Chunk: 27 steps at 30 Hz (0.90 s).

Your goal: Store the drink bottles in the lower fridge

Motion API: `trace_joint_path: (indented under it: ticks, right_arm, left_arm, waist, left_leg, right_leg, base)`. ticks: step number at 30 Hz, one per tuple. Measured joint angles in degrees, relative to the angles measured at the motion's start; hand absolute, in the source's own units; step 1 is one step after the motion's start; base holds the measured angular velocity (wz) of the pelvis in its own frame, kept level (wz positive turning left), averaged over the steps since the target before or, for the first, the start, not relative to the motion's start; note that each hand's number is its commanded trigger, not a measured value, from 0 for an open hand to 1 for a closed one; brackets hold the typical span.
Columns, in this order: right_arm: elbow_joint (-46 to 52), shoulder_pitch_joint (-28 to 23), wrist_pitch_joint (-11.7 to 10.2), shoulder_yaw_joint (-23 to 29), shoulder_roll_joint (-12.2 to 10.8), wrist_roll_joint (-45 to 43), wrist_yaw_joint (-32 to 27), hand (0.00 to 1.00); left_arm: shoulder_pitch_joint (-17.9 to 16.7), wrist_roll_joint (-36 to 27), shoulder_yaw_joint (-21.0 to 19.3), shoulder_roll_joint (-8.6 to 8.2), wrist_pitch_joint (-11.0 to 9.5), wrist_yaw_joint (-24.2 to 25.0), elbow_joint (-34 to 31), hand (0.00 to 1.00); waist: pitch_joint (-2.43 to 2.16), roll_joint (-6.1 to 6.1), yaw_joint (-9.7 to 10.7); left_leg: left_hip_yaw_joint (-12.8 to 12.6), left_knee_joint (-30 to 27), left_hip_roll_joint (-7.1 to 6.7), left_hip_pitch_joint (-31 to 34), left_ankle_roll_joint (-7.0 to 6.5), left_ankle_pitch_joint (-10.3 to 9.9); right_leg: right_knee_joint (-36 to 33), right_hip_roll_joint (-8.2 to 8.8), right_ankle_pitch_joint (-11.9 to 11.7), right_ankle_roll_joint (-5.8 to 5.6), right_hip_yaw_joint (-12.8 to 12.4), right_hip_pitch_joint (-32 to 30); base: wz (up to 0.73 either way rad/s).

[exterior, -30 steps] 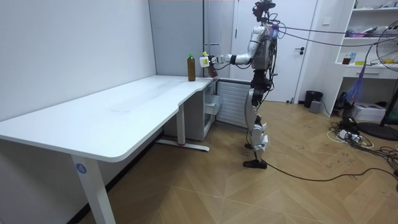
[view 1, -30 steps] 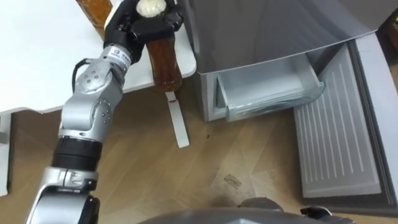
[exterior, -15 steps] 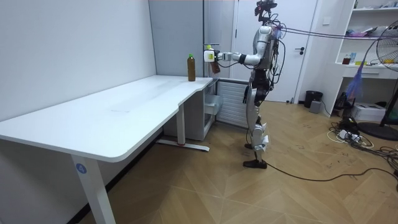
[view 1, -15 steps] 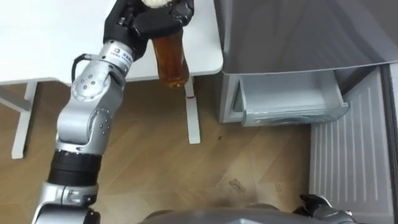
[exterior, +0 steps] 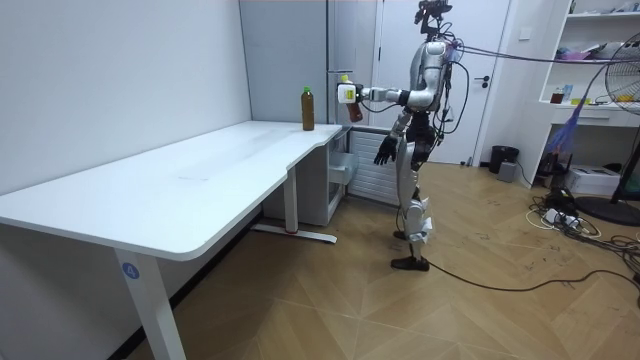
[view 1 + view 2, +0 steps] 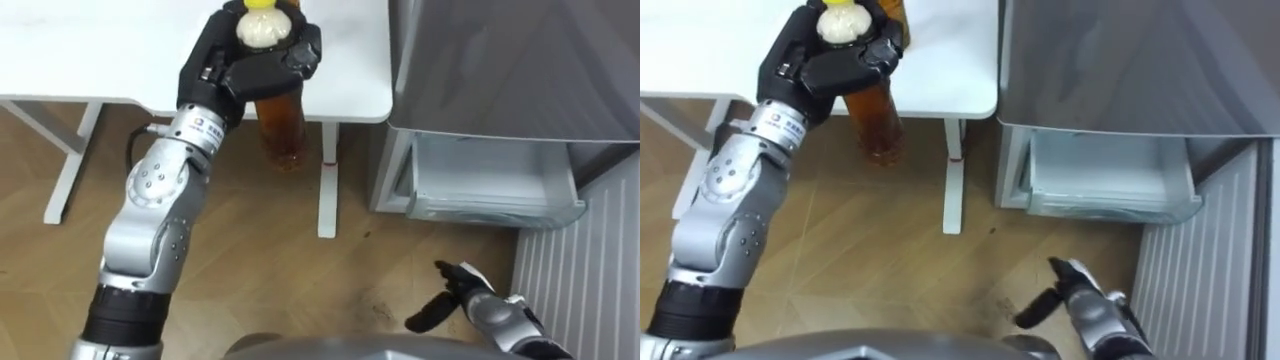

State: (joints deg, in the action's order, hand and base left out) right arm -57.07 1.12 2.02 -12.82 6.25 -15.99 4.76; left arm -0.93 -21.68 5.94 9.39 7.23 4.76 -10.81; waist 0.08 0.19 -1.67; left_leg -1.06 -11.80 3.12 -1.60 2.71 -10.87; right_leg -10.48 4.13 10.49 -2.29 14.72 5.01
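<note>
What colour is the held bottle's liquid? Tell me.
Amber brown; the bottle shows best in the left eye view.

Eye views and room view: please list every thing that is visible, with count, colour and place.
table: one, white, at left.
fridge: one, grey, right of table.
lower drawer: one, pale, pulled open.
held bottle: one, amber, yellow cap, gripped in the air near table's end.
second bottle: one, amber, standing on table.
floor: one, brown wood.
left hand: black, fingers curled round held bottle.
right hand: black, low before the drawer, fingers relaxed.
</note>
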Motion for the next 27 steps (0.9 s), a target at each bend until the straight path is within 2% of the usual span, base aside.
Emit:
trace_joint_path:
  ticks: [4,11,17,21,24,27]
  right_arm:
    - [7.4,0.0,-0.1,-0.6,0.1,0.3,4.1,0.00]
    - [15.8,-0.1,-0.2,-1.6,0.2,3.1,10.1,0.00]
    - [18.9,-0.6,-0.2,-1.9,1.7,7.7,16.1,0.00]
    - [21.9,-2.0,0.0,-3.3,3.6,11.1,20.9,0.00]
    - [24.7,-2.4,0.1,-3.4,3.6,11.4,25.0,0.00]
    - [27.0,-2.8,0.7,-3.4,3.5,11.6,28.7,0.00]
  left_arm:
    - [-1.4,1.4,0.3,0.10,-0.1,0.0,0.0,1.00]
    - [-1.5,2.8,1.1,0.58,-0.2,1.1,-0.5,1.00]
    - [-1.5,2.8,1.4,0.47,-0.3,5.0,-0.9,1.00]
    - [-1.5,4.1,1.8,0.76,-0.3,6.2,-0.9,1.00]
    - [-1.5,4.5,2.3,1.20,-0.3,7.2,-0.9,1.00]
    - [-1.7,4.6,3.0,2.32,-0.3,8.3,-0.9,1.00]
  waist:
    - [0.27,-0.55,-0.2]
    - [0.24,-0.71,0.0]
    - [0.18,-0.61,-0.1]
    - [0.39,-1.23,-0.2]
    - [0.96,-2.22,-0.1]
    - [0.86,-2.94,-0.3]
  left_leg:
    - [0.5,-0.6,-0.68,1.2,-0.34,0.4]
    - [1.4,-1.8,-0.97,2.8,-0.38,0.4]
    - [1.7,-1.7,-0.97,2.8,-0.37,0.4]
    - [1.6,-1.3,-0.94,1.9,-0.37,0.4]
    - [1.6,-1.5,-0.93,2.1,-0.37,0.4]
    - [1.4,-1.7,-0.94,2.6,-0.38,0.4]
  right_leg:
    - [0.0,0.73,0.2,0.01,1.2,-0.2]
    - [0.1,0.95,0.3,-0.18,2.6,-0.4]
    - [0.1,0.90,0.3,-0.18,3.2,-0.1]
    - [-0.1,0.93,0.3,-0.20,3.1,0.4]
    - [-0.1,0.93,0.3,-0.20,3.1,0.4]
    - [-0.1,0.93,0.3,-0.19,2.8,-0.1]
  base:
    - [0.16]
    - [0.12]
    - [0.06]
    - [0.00]
    - [0.00]
    - [-0.02]
